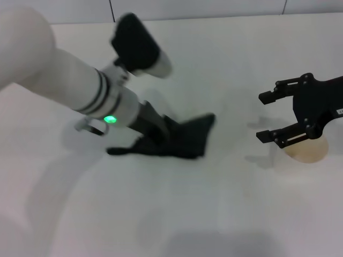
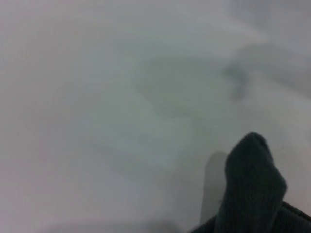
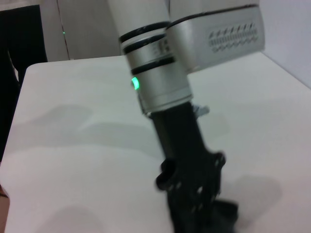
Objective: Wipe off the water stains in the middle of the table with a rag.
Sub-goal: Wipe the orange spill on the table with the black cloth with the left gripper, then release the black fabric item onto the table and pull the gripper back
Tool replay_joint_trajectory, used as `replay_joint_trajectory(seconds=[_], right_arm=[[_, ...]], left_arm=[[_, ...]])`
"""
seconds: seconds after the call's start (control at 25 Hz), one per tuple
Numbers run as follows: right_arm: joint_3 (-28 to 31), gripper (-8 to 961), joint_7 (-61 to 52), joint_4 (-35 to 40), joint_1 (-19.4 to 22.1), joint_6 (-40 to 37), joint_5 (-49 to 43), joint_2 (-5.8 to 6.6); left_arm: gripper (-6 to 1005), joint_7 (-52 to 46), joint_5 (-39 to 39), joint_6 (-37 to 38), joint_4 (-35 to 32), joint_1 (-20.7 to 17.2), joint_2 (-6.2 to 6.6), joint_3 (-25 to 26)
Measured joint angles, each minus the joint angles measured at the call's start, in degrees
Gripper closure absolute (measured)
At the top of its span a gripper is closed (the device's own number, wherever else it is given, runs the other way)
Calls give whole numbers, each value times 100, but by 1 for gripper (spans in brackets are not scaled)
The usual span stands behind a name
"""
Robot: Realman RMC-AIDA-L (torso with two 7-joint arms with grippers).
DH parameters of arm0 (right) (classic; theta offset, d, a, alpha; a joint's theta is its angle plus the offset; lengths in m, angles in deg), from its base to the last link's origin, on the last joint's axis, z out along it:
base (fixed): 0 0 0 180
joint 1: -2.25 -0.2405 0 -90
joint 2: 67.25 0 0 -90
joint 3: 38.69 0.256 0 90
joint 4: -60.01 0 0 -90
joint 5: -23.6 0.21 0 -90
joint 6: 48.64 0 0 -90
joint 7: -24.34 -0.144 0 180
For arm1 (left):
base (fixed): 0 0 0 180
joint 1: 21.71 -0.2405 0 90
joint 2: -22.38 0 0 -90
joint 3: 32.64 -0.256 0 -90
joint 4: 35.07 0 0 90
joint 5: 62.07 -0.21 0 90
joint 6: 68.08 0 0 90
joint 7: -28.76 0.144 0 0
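The dark rag lies crumpled on the white table near its middle. My left gripper points down into the rag's left part and is shut on the rag, pressing it to the table. A fold of the rag stands up in the left wrist view. The right wrist view shows the left gripper upright, with the rag at its tip. No orange water stain shows in any view. My right gripper is open and empty, hovering at the right, well apart from the rag.
A round pale cup, seen from above, stands just under and beside the right gripper. The left arm reaches in from the upper left. Bare table lies in front of the rag.
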Motion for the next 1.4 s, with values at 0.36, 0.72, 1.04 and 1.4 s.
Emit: replay_joint_trajectory(seconds=[0.36, 0.72, 1.04, 1.4], right_arm=[[150, 126, -29, 13, -17, -35, -1, 10], [295, 126, -107, 139, -25, -66, -6, 13], [314, 126, -133, 157, -27, -88, 4, 12], [439, 126, -133, 184, -6, -95, 88, 7]], left_arm=[[931, 241, -317, 306, -57, -89, -2, 613], [931, 515, 299, 1135, -668, -321, 2, 98], [931, 536, 64, 1166, -962, -609, 18, 340], [931, 404, -779, 187, -547, -650, 23, 1149]])
